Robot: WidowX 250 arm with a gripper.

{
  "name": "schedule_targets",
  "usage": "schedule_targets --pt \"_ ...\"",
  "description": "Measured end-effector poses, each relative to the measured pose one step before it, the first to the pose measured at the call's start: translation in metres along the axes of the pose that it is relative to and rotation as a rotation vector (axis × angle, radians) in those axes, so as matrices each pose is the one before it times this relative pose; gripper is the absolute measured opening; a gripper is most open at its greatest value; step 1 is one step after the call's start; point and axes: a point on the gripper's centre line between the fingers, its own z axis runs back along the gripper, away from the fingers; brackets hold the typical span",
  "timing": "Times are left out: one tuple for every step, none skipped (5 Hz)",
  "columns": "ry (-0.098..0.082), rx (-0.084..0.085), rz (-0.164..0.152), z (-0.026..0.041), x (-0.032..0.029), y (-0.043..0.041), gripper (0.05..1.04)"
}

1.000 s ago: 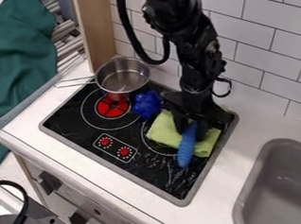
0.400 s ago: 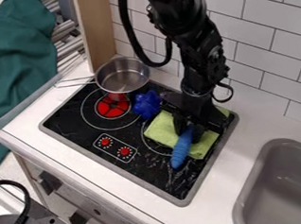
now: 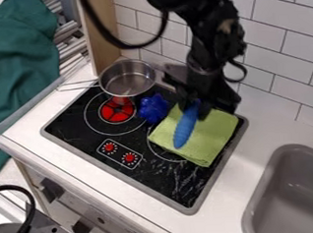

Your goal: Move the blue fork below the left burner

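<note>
Black fingers pinch the upper end of the blue fork, so the gripper is closed down to about the fork's width. The rest of the fork slants down and a little to the left, over the yellow-green cloth and well to the right of the left burner.

The black arm enters from the top edge, right of the middle, and bends downward. Its wrist hangs nearly upright near the back right part of the stove, with the gripper pointing down. Cable loops stand out to either side of the arm.

The cloth lies across the right burner. Between the cloth and the left burner sits a dark blue lumpy thing. A metal pan stands at the stove's back left, its handle towards the left. The stove is set in a white surface, and a grey sink is at the lower right
</note>
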Motion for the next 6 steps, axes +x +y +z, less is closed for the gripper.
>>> schedule_targets --pt "-0.0246 0.0124 0.0260 0.01408 -0.00602 0.01268 0.311" --pt "0.0355 -0.0090 0.1076 -0.01034 -0.01779 0.04332 0.311" --pt "0.0130 0.0002 0.0142 -0.00756 -0.00632 0.04140 0.311" --pt "0.0648 0.0088 -0.0088 -0.02026 -0.01558 0.03835 0.311" --pt "0.0354 -0.0186 -0.0559 -0.01529 -0.00137 0.01540 0.311" --pt "-0.0051 -0.0088 -0.1258 -0.01000 -0.00337 0.01382 0.311"
